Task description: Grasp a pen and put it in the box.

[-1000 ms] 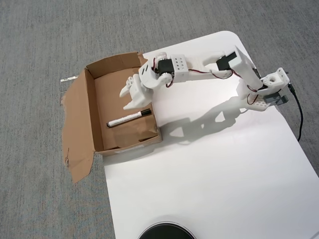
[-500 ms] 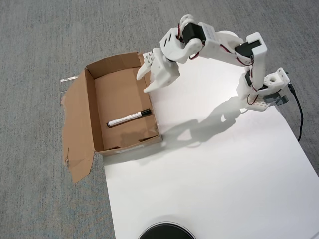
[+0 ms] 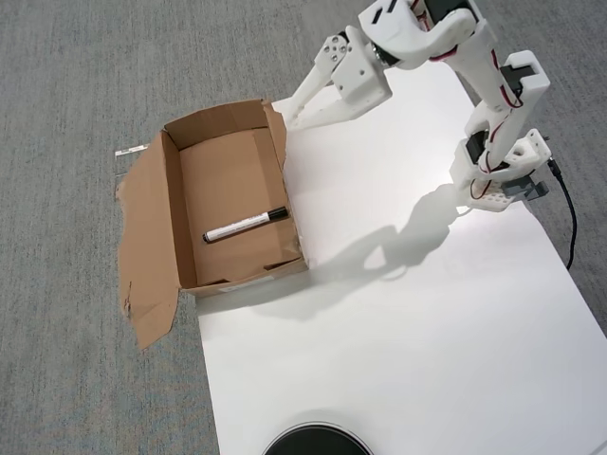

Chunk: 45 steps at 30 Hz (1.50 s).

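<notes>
One overhead view only. Slim white pen (image 3: 246, 225) with a black cap at its right end and a dark tip at its left, lying flat on the floor of the box (image 3: 228, 175), tilted a little, cap end higher in the picture and close to the right wall. Faint dark print along the barrel, too small to read. Shallow brown cardboard box, longer than the pen, sitting half on the grey carpet (image 3: 85, 76) and half against the left edge of the white surface (image 3: 398, 341); left flap (image 3: 147, 256) folded out flat on the carpet, edges torn and ragged; a short torn flap at the far right corner. No brand or label legible on the cardboard.

White claw (image 3: 294, 111) up above the box's far right corner, clear of the pen and well apart from it, holding nothing; fingers close together and pointing down-left, gap between them narrow, exact opening hard to judge from above. Arm (image 3: 446, 38) partly cut off by the top edge of the picture; base (image 3: 503, 175) at the surface's right edge with a black cable (image 3: 569, 223) running off it. Dark round object (image 3: 316, 441) cut off by the bottom edge, not identifiable. Small pale strip (image 3: 133, 151) on the carpet left of the box, markings unreadable.
</notes>
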{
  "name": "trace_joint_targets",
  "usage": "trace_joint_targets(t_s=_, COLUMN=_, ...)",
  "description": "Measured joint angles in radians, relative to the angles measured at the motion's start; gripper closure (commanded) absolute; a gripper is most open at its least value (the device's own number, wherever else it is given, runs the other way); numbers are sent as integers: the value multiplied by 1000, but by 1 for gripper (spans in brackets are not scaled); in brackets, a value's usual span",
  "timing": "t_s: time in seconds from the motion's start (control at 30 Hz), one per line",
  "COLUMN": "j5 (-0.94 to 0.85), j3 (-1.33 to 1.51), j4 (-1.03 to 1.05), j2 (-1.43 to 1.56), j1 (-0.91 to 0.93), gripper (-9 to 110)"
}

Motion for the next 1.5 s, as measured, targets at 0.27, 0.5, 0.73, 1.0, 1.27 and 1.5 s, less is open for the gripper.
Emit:
trace_joint_targets(t_s=0.27, j5=-313, j3=0, j4=3, j2=107, j1=-3, gripper=101)
trace_joint_targets(t_s=0.5, j5=-561, j3=5, j4=3, j2=179, j1=-5, gripper=101)
trace_joint_targets(t_s=0.73, j5=-749, j3=241, j4=3, j2=360, j1=-6, gripper=101)
trace_joint_targets(t_s=1.0, j5=-781, j3=620, j4=3, j2=627, j1=-6, gripper=101)
trace_joint_targets(t_s=1.27, j5=-781, j3=839, j4=-3, j2=790, j1=-6, gripper=101)
trace_joint_targets(t_s=1.5, j5=-781, j3=1269, j4=-8, j2=1060, j1=-3, gripper=101)
